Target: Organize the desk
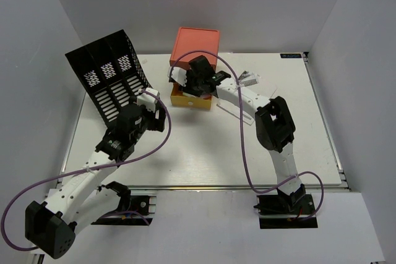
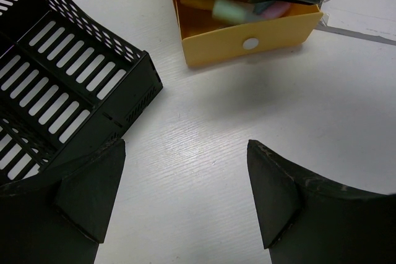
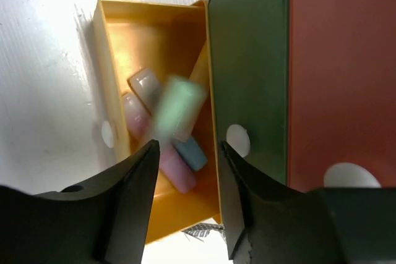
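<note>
The white desk (image 1: 204, 153) carries an orange-green-yellow drawer unit (image 1: 196, 44) at the back middle. Its yellow drawer (image 1: 189, 100) is pulled out. My right gripper (image 1: 198, 81) hovers over it with its jaws open (image 3: 189, 149). Just beyond the jaws a pale green block (image 3: 178, 108) shows blurred over the yellow drawer (image 3: 110, 66), free of both fingers. Pink (image 3: 170, 165), blue (image 3: 190, 153) and grey (image 3: 145, 85) blocks lie inside. My left gripper (image 1: 154, 108) is open and empty (image 2: 185, 146) high over bare desk. It sees the drawer front (image 2: 210, 47) and green block (image 2: 229, 10).
A black perforated file organizer (image 1: 111, 78) stands tilted at the back left, close to my left gripper (image 2: 62, 78). The green drawer (image 3: 247, 60) and the orange one (image 3: 340, 60) are shut. A small striped object (image 1: 249, 78) lies right of the drawer unit.
</note>
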Controlling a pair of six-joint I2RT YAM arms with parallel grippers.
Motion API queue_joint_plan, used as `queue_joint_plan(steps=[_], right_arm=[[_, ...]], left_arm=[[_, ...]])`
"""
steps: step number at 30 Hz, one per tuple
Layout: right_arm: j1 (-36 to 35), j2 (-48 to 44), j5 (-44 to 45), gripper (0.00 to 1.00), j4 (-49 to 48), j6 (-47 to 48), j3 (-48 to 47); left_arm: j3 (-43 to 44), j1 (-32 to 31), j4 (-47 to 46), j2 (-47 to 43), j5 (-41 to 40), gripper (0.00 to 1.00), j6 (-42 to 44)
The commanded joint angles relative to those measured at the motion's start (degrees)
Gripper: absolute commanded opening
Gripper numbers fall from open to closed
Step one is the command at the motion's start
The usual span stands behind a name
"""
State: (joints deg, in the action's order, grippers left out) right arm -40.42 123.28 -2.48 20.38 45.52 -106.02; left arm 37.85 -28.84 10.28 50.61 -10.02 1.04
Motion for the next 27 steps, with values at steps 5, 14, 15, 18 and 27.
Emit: queue_joint_plan(steps=[5, 14, 15, 18, 27], right_arm=[[0.17, -3.40, -2.52, 0.43, -2.19, -1.48, -2.09], [0.08, -0.68, -21.08, 0.00, 17.22, 8.97, -4.11], [0.08, -0.24, -20.29, 0.00, 17.15, 8.98, -4.20], [-0.01, 1.17, -16.16, 0.00, 15.49, 8.10, -4.37], [-0.18, 3.71, -0.35, 0.00, 8.45, 4.41, -2.26]], left_arm=[[-0.49, -0.16, -0.61, -0.25, -0.26, 0.89, 0.46], [-0.49, -0.16, -0.62, -0.69, -0.35, 0.89, 0.37], [-0.49, -0.16, -0.62, -0.69, -0.35, 0.89, 0.37], [-0.49, -0.16, -0.62, -0.77, -0.35, 0.89, 0.37], [-0.40, -0.16, -0.62, -0.51, 0.18, 0.89, 0.46]])
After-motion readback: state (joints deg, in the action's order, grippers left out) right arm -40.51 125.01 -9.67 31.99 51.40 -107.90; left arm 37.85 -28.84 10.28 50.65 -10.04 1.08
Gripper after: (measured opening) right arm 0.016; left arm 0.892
